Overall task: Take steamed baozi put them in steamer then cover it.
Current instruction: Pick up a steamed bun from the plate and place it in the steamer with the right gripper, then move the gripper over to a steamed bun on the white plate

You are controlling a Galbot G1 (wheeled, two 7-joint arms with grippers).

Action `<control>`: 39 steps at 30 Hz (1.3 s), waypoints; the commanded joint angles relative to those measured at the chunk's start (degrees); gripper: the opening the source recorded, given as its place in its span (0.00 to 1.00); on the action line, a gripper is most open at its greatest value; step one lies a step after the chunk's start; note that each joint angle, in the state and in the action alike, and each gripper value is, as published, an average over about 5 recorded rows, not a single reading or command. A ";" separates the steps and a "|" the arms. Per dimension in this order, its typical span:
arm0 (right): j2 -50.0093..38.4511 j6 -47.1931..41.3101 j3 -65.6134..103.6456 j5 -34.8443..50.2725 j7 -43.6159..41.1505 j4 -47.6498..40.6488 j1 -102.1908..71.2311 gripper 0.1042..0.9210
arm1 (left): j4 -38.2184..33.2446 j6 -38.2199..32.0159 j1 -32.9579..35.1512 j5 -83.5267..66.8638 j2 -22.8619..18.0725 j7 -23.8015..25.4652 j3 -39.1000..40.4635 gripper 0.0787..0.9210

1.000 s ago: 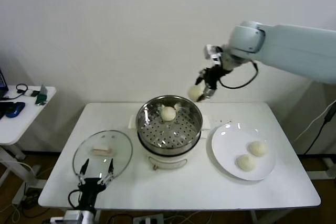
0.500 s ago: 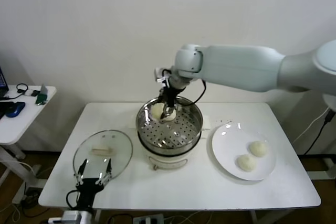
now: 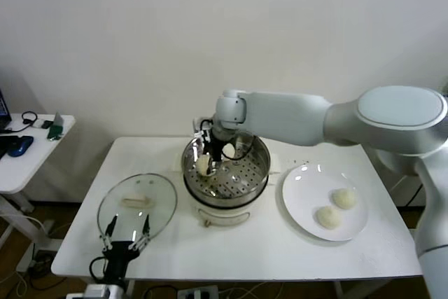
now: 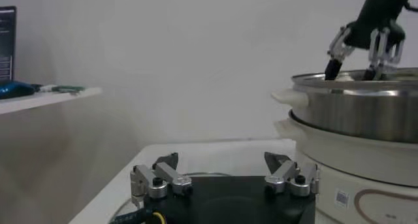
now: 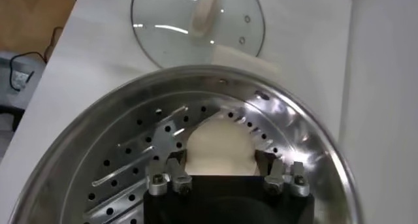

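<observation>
- Since a second ago the right arm has swung from high behind the steamer down into it; half a second ago the bun hung at the far left rim, and now it sits low inside the basket.
- The worktop (image 3: pixel 280 257) carries everything: the steamer (image 3: pixel 257 173) in the middle, the cover (image 3: pixel 119 204) lying flat to its left, and a white plate (image 3: pixel 297 204) to its right.
- The steamer's perforated floor shows bare around the gripped bun in the right wrist view; the bun seen in the basket earlier is still visible just right of the gripper in the head view.
- The cover is unchanged from the earlier frames, well apart from the steamer rim, handle up.
- The plate holds two steamed baozi (image 3: pixel 335 208), lying just beside each other, as they did before.
- The right hand (image 3: pixel 204 166) pinches one bun (image 5: pixel 219 150) between its fingers, low in the left part of the basket.
- To do this step well, I judge it should lower until the bun rests on the floor, spread its fingers fully, then lift straight up so the soft dough is not dragged.
- The left hand (image 3: pixel 127 232) waits at the near worktop edge by the cover, its fingers spread and empty.
</observation>
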 commanded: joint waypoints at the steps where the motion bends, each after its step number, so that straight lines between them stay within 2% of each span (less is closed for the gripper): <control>1: 1.50 -0.02 0.85 -2.06 0.82 -2.13 -2.75 0.74 | 0.25 -0.17 0.13 0.07 0.04 -0.02 0.07 0.88; 6: -0.54 1.58 1.83 -2.90 -0.33 -1.19 1.39 0.85 | -0.18 -0.11 0.31 0.19 -0.09 -0.03 0.00 0.88; 11: -7.53 6.67 -1.08 -0.03 -9.94 2.48 12.82 0.88 | -0.68 0.09 0.36 0.54 -0.18 0.02 0.05 0.88; 14: -15.10 9.69 -4.25 2.95 -15.99 6.72 19.63 0.88 | -1.07 0.29 0.34 0.84 -0.26 0.07 0.19 0.88; 20: -33.85 11.68 -14.53 6.01 -18.90 21.78 29.51 0.88 | -1.54 0.76 -0.05 0.86 -0.11 0.18 0.06 0.88; 24: -45.25 12.33 -24.61 -0.58 -18.33 29.52 33.38 0.88 | -1.57 0.85 -0.31 0.55 0.27 0.20 -0.15 0.88; 29: -55.01 11.85 -29.96 -11.91 -14.58 31.92 28.93 0.88 | -1.40 0.77 -0.44 0.45 0.28 0.18 0.05 0.88; 34: -58.45 8.88 -21.37 -18.24 -10.23 31.46 16.09 0.88 | -1.23 0.69 -0.34 0.64 -0.12 0.17 0.38 0.88; 39: -57.70 7.14 -9.59 -23.41 -7.46 27.47 1.57 0.88 | -1.20 0.62 -0.24 0.73 -0.43 0.15 0.20 0.88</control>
